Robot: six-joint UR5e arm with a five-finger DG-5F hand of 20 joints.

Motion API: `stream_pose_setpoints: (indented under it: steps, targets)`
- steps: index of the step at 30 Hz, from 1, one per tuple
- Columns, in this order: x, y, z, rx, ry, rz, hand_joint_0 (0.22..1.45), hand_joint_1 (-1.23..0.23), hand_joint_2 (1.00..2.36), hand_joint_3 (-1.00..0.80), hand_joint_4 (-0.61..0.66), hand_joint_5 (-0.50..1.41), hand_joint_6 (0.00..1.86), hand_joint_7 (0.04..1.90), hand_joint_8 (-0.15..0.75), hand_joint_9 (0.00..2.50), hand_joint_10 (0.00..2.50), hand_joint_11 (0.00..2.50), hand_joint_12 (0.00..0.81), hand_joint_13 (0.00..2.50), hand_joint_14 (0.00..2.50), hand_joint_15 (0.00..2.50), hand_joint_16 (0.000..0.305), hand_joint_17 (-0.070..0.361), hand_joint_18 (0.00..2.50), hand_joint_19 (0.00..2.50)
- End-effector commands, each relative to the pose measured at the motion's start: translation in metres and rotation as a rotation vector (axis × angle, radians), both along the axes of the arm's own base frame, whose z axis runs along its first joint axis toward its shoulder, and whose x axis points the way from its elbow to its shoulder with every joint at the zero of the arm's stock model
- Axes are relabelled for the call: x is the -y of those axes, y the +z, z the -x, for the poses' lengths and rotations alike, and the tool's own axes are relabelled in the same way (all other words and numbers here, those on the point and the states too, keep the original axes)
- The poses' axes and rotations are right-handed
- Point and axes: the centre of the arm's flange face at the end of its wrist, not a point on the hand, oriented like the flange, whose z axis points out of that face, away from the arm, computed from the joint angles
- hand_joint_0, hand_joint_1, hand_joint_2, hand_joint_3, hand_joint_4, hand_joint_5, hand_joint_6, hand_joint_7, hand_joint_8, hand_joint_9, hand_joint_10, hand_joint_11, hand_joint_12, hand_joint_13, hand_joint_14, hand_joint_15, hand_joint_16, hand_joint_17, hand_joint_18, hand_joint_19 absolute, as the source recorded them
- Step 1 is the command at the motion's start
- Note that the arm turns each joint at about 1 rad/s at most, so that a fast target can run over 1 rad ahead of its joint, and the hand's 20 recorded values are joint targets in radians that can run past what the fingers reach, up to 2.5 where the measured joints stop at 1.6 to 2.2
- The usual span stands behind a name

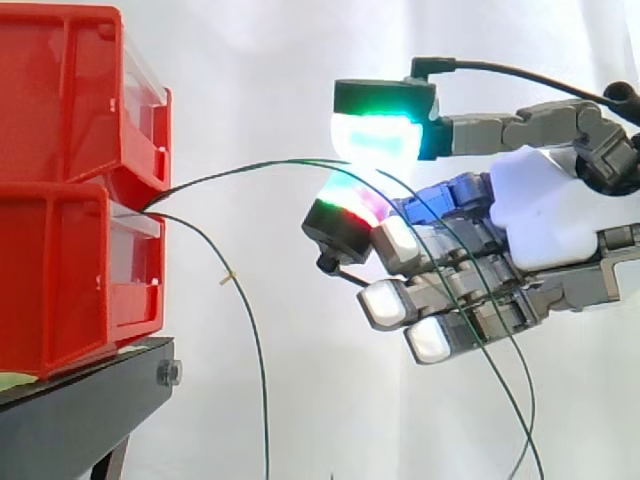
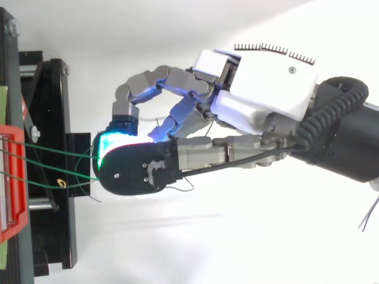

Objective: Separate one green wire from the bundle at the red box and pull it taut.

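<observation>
left of frame: red bins stacked on black stand | centre: I see two green wires arcing from the bins rightward; a loose wire droops toward the bottom edge | right: hand pinches a green wire between two glowing pads

My side camera sits level with the work, close in, facing the white curtain. The red bins on their black stand sit at its left edge, and the robot hand enters from the right. My top camera looks straight down from just as near, with the bins at its left edge and the arm coming from the right. Both share the bins' front, the robot hand and the green wires between them.
</observation>
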Motion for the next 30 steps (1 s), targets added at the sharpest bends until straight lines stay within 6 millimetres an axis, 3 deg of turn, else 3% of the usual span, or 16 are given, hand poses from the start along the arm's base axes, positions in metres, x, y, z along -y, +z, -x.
stream_pose_setpoints:
  steps: [1,8,16,30]
  targets:
    - [0.001,0.001,0.0,0.001,-0.001,0.0,0.65,-0.82,1.03,0.01,-0.14,-0.14,0.93,1.27,0.272,1.12,0.02,0.72,0.355,0.98,0.02,0.51,0.047,0.105,0.89,0.51]
    - [0.005,0.003,0.0,-0.005,-0.006,0.008,0.65,-0.83,1.02,0.05,-0.22,-0.12,0.92,1.31,0.266,1.18,0.02,0.7,0.374,1.0,0.02,0.51,0.049,0.11,0.92,0.5]
    - [0.009,0.019,0.007,-0.023,-0.004,0.042,0.65,-0.84,1.02,0.07,-0.25,-0.11,0.92,1.33,0.249,1.18,0.02,0.63,0.38,0.95,0.02,0.46,0.049,0.11,0.92,0.45]
    - [0.009,0.019,0.008,-0.036,-0.002,0.054,0.65,-0.86,1.01,0.07,-0.3,-0.1,0.91,1.31,0.223,0.95,0.01,0.3,0.379,0.75,0.01,0.25,0.049,0.11,0.78,0.33]
